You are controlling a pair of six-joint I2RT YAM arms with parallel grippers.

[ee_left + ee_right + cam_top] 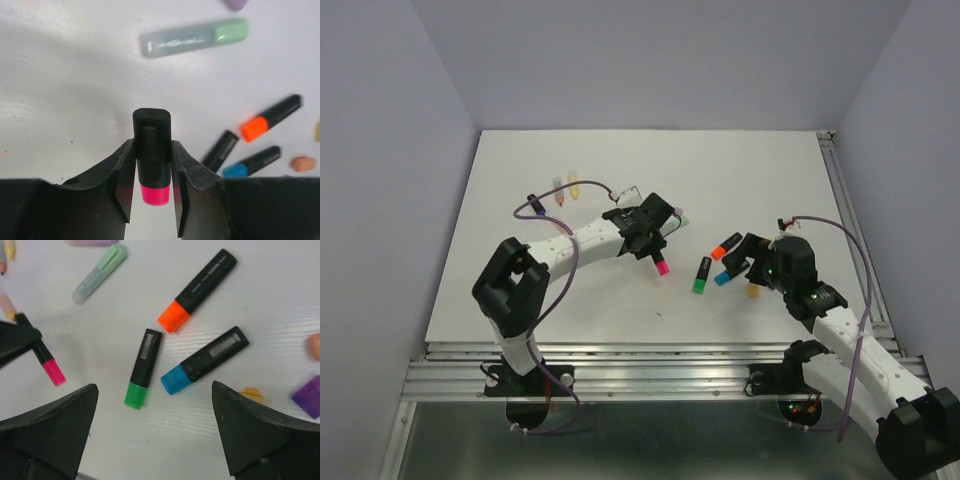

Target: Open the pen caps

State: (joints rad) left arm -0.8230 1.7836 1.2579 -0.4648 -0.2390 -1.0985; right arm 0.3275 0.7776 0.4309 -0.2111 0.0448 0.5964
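Note:
My left gripper point(152, 192) is shut on the black barrel of a pen point(151, 145), its pink cap point(154, 194) sticking out behind the fingers. From above, that gripper point(650, 243) is mid-table with the pink cap point(662, 268) pointing toward the near edge. My right gripper point(155, 440) stands open above three black pens lying on the table: a green-capped pen point(142, 360), a blue-capped pen point(215, 352) and an orange-capped pen point(207, 277). Nothing is between its fingers. In the top view the right gripper point(745, 262) is beside these pens.
A grey pen with a mint cap point(97, 274) lies farther back. A loose purple cap point(307, 397), a peach cap point(315, 345) and a small yellow piece point(251, 394) lie to the right. Two pastel pens point(566, 188) lie at the back left.

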